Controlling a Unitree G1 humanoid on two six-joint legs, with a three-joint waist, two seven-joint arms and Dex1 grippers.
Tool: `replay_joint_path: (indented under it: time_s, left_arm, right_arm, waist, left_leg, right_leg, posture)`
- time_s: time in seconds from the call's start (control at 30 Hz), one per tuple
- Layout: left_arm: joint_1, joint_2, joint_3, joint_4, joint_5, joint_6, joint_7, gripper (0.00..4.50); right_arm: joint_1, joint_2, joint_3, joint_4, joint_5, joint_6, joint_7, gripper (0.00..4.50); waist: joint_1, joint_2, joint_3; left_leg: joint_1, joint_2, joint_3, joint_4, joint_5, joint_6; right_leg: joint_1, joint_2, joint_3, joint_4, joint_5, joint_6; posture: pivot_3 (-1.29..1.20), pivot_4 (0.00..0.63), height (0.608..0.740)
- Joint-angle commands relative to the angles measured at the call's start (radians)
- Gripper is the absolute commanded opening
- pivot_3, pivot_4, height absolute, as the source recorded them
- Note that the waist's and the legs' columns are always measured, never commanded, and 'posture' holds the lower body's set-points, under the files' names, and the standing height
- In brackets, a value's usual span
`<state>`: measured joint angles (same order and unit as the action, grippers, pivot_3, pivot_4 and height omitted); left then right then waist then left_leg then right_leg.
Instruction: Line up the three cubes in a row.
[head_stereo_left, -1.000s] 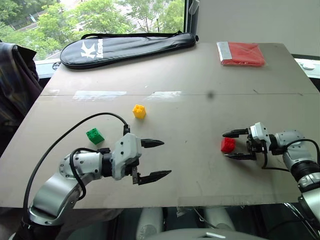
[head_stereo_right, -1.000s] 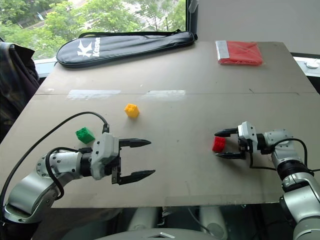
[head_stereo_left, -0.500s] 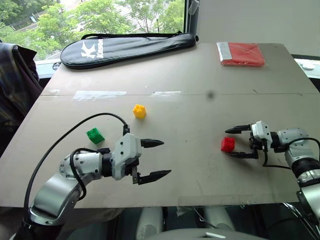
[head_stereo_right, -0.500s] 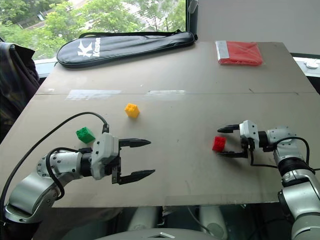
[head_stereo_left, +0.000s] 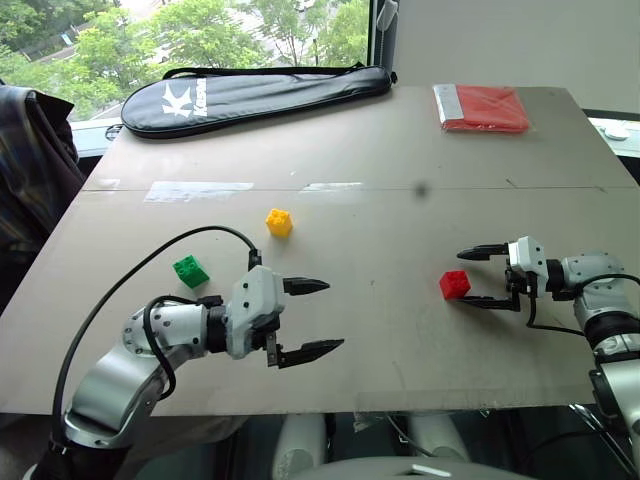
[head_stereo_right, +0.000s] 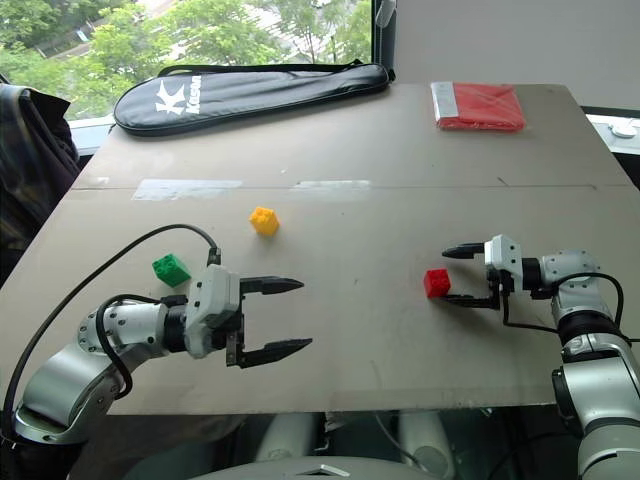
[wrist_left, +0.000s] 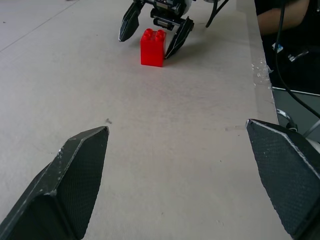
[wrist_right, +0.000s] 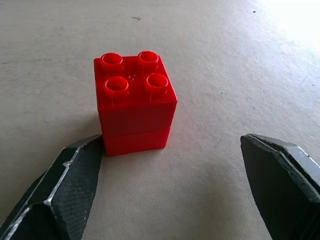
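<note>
Cubes are still apart on the matte grey surface (head_stereo_left: 400, 150). My right tool (head_stereo_left: 481, 276), fully open and empty, has backed away from the red cube (head_stereo_left: 455, 284), so this one is released. My left tool (head_stereo_left: 312, 317) stays wide open, empty. Green cube (head_stereo_left: 190, 270) and yellow cube (head_stereo_left: 279, 222), glossy studded plastic, wait nearer my left side.

Three cubes scattered on the table (head_stereo_right: 400, 140), both grippers spread wide.
Right gripper (head_stereo_right: 466, 275) just beside red cube (head_stereo_right: 436, 283); left gripper (head_stereo_right: 284, 317) apart from green cube (head_stereo_right: 170, 269) and yellow cube (head_stereo_right: 264, 220).
</note>
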<state>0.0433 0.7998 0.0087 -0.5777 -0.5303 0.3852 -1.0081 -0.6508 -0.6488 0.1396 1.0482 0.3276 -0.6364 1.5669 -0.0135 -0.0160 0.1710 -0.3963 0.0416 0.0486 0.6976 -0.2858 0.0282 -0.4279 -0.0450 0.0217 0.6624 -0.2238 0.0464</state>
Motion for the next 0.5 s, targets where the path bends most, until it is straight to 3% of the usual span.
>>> replay_joint_path:
  time_s: [0.03, 0.17, 0.33, 0.5]
  left_arm:
    - [-0.005, -0.005, 0.004, -0.016, 0.002, -0.016, 0.001, 4.5]
    - [0.027, -0.023, 0.032, -0.025, -0.008, -0.011, 0.039, 4.5]
    - [0.122, -0.114, 0.092, -0.056, -0.016, -0.026, 0.15, 4.5]
    - [0.315, -0.265, 0.187, -0.063, 0.043, -0.148, 0.285, 4.5]
  right_arm:
    - [0.0, -0.007, -0.015, -0.015, 0.009, 0.006, 0.048, 4.46]
    - [0.043, -0.023, -0.002, -0.108, 0.078, 0.084, 0.048, 4.46]
    - [0.113, -0.039, -0.046, -0.263, 0.168, 0.205, 0.048, 4.46]
    - [0.179, -0.045, -0.148, -0.42, 0.248, 0.349, 0.034, 4.46]
  waist:
    - [0.0, 0.0, 0.0]
    - [0.0, 0.0, 0.0]
    - [0.0, 0.0, 0.0]
    - [0.0, 0.0, 0.0]
  left_leg:
    - [0.0, 0.0, 0.0, 0.0, 0.0, 0.0]
    - [0.0, 0.0, 0.0, 0.0, 0.0, 0.0]
    - [-0.001, 0.001, -0.001, 0.0, 0.0, 0.0]
    - [0.0, 0.0, 0.0, 0.0, 0.0, 0.0]
  right_leg:
    - [0.0, 0.0, 0.0, 0.0, 0.0, 0.0]
    - [0.0, 0.0, 0.0, 0.0, 0.0, 0.0]
    - [0.0, -0.001, -0.001, 0.0, 0.002, 0.003]
    - [0.0, -0.002, 0.0, 0.0, 0.0, 0.0]
  posture:
    - [0.0, 0.15, 0.708]
    - [0.0, 0.15, 0.708]
    - [0.0, 0.15, 0.708]
    - [0.0, 0.15, 0.708]
